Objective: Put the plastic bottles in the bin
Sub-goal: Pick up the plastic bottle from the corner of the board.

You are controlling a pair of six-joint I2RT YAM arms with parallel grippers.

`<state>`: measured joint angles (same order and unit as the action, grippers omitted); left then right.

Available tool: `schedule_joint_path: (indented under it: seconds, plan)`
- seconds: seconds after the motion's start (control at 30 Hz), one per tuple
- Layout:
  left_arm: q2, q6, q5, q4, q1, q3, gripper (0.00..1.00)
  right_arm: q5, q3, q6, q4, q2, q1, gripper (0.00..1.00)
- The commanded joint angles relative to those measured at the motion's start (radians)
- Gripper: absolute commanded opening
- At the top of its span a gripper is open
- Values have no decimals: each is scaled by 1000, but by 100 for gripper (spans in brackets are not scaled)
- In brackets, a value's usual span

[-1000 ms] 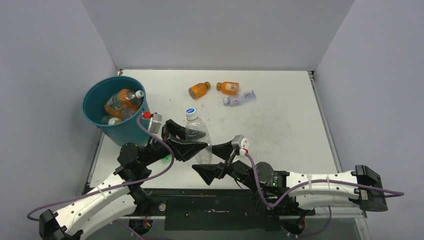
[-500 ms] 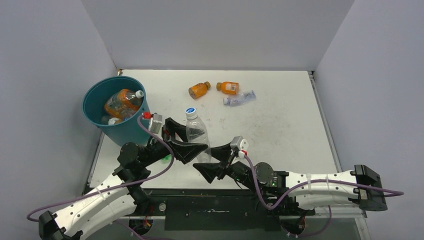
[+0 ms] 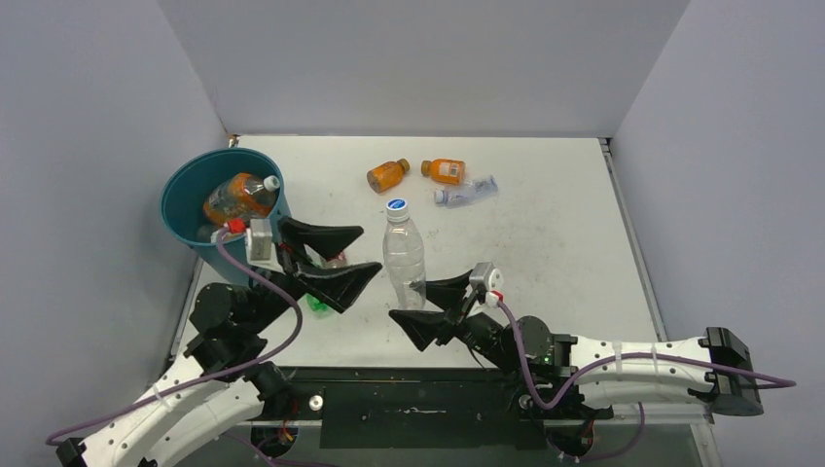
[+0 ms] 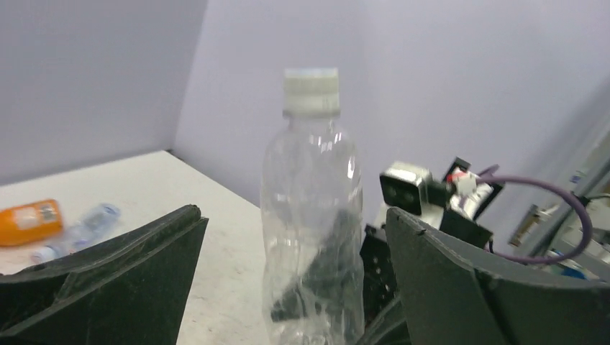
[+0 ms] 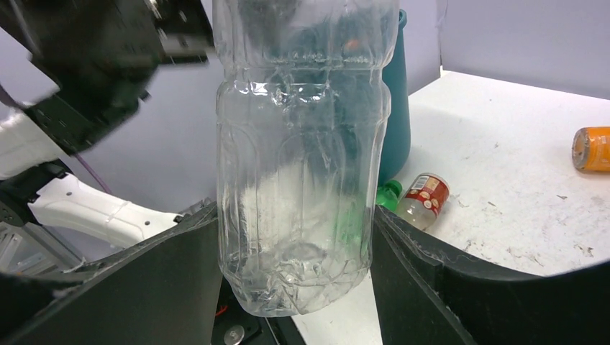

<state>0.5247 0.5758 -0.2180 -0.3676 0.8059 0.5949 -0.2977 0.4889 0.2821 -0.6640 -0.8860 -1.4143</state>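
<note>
A tall clear bottle with a blue-and-white cap stands upright between my right gripper's fingers, which are shut on its lower body. My left gripper hangs wide open just left of it, apart from it, and the bottle shows between its spread fingers. The teal bin stands at the far left with an orange bottle inside. Two orange bottles and a small clear blue-labelled one lie at the back.
A green bottle and a clear red-labelled bottle lie on the table by the bin's base, under my left arm. Grey walls close in the table on three sides.
My left gripper has opened, let go of the clear bottle and drawn back left toward the bin. My right gripper has shut on the bottle and carried it a little right and farther back.
</note>
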Motion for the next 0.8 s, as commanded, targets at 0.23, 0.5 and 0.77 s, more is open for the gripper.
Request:
schedule_joint_path:
  seconds: [0.23,0.5,0.77]
  plan:
    - [239,-159,73,460,2,515,96,-20,6,-40,31,11,-7,25]
    - [376,-136,43,646,-14,646,89,-19,23,-55,48,-12,-16,25]
    - [395,-98,-31,604,-61,655,47,-27,30,-63,51,-28,-28,24]
